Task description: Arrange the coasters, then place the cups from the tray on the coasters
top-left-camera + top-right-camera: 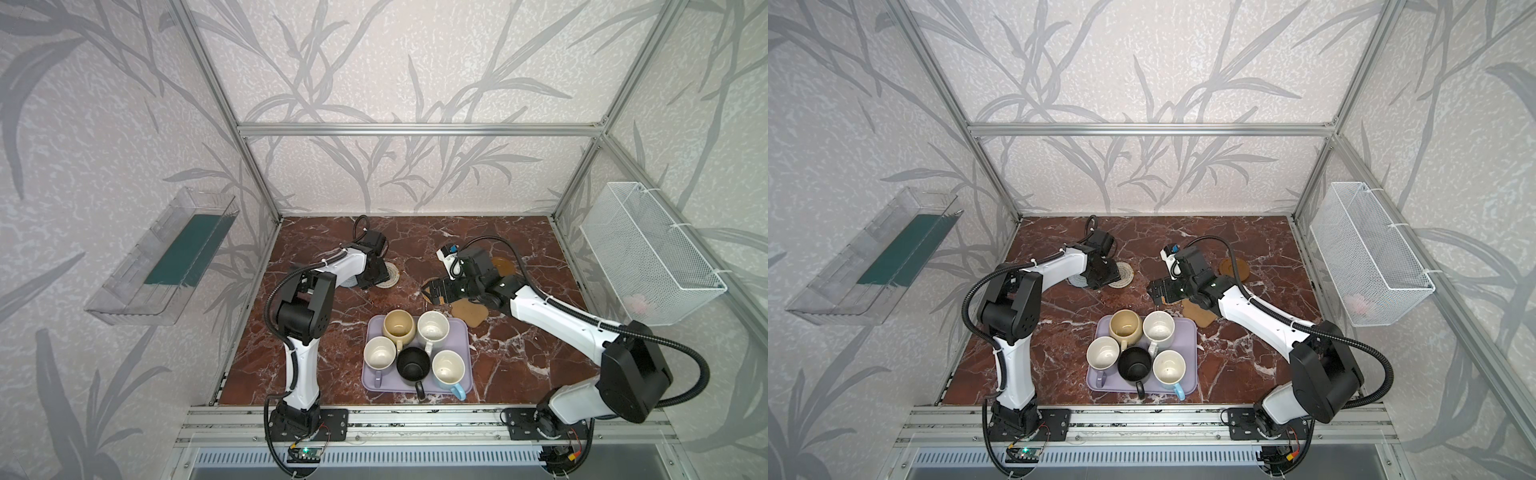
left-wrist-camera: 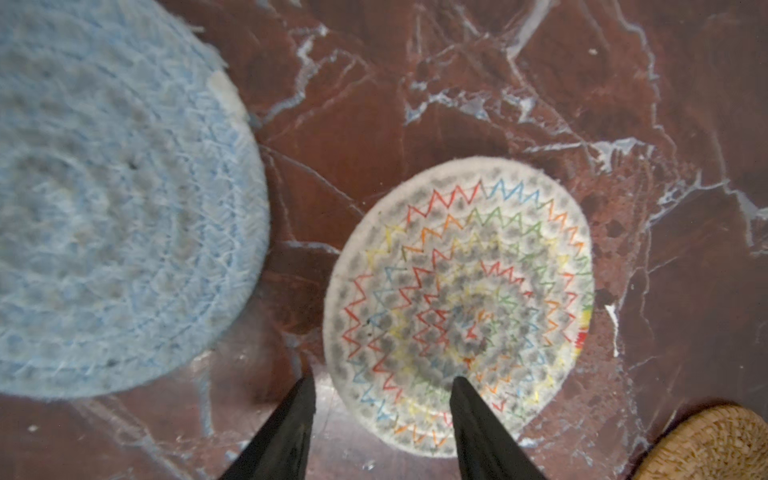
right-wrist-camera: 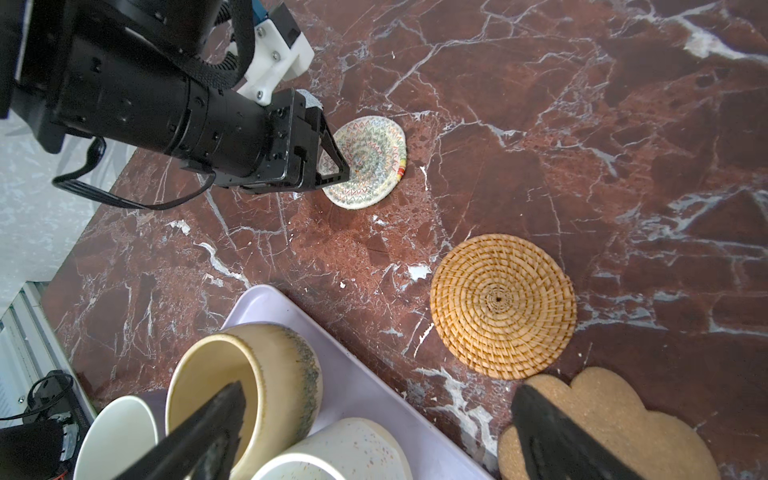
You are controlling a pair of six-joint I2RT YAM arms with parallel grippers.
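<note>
cream woven coaster (image 1: pixel 390 279) lies flat on the marble, upper centre-left of the table in a top view, just beside the grey-blue coaster (image 2: pixel 116 199). left gripper (image 2: pixel 382 390) straddles its rim, jaws apart, nothing clamped. a shallow pinch could skid or fold it onto that neighbour. right gripper (image 3: pixel 378 388) hangs wide open and empty just beyond the tray (image 3: pixel 357 370), which holds all five cups (image 1: pixel 412 365).
</note>
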